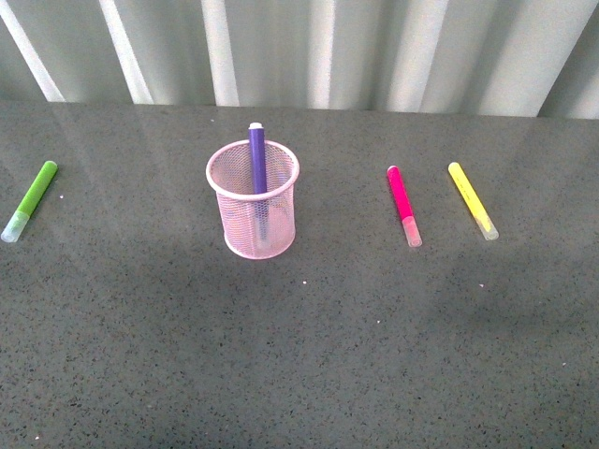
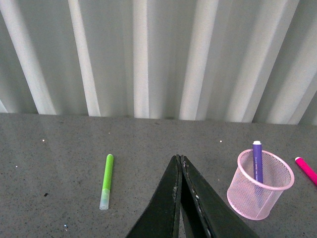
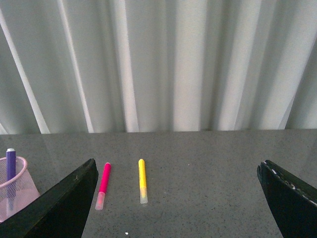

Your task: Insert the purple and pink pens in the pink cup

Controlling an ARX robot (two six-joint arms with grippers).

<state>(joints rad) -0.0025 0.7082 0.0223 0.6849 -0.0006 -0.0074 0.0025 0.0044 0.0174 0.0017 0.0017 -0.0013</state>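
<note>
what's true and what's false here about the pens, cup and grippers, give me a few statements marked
1. The purple pen stands in the cup. True.
2. The pink pen is in the cup too. False: it lies on the table, right of the cup in the front view.
3. The yellow pen lies right of the pink pen. True.
4. The green pen lies between the cup and the pink pen. False: it lies left of the cup.
5. The left gripper is open. False: its jaws are closed together on nothing.
6. The right gripper is open. True.
</note>
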